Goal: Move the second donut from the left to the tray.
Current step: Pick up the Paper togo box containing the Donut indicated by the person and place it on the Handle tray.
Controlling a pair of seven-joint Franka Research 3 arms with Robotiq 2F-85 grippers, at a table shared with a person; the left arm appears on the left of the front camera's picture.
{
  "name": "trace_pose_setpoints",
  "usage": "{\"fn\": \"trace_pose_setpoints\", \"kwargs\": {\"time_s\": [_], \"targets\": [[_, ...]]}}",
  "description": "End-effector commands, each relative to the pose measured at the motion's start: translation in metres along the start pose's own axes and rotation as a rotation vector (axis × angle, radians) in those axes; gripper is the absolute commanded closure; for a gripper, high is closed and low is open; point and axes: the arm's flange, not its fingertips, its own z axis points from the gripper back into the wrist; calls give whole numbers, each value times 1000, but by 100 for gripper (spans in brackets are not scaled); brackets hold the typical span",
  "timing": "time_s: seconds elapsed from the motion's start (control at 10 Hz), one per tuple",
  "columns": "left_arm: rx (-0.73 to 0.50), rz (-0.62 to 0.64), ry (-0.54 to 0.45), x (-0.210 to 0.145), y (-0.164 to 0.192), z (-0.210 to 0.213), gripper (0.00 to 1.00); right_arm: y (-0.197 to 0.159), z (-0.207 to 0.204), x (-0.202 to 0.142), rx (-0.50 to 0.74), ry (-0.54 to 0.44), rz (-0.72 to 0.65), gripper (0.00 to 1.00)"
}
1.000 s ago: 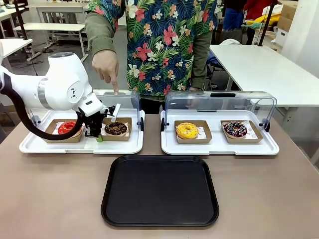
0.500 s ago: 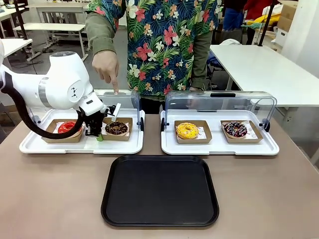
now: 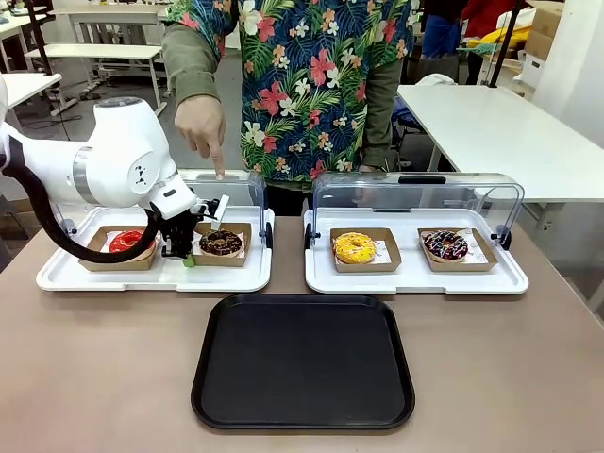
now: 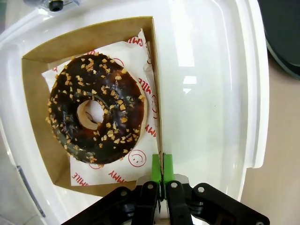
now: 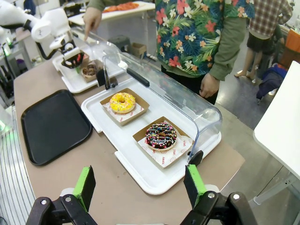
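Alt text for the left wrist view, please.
The left gripper is shut on the wall of the cardboard holder, which holds a chocolate donut with light speckles on printed paper, inside a white tray.

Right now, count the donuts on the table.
4: red donut and chocolate donut on the left white tray; yellow donut and sprinkled donut on the right white tray.
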Motion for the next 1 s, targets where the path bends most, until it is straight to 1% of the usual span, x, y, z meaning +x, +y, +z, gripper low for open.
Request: {"fn": "trace_pose_setpoints", "kwargs": {"time_s": [0.0,0.2,0.4,0.6,0.9], "targets": [[26,69,57,7,-15,22,98,-3,0,2,-3,-32,26,0],[41,72,60,11,-23,34,98,-3,0,2,-3,-32,26,0],[61,80,36,16,-32,45,98,-3,0,2,-3,-32,26,0],[86,99,34,25,-53,64,98,-3,0,2,-3,-32,26,0],[96,145,38,41,-103,100,98,-3,0,2,-3,-32,26,0]]}}
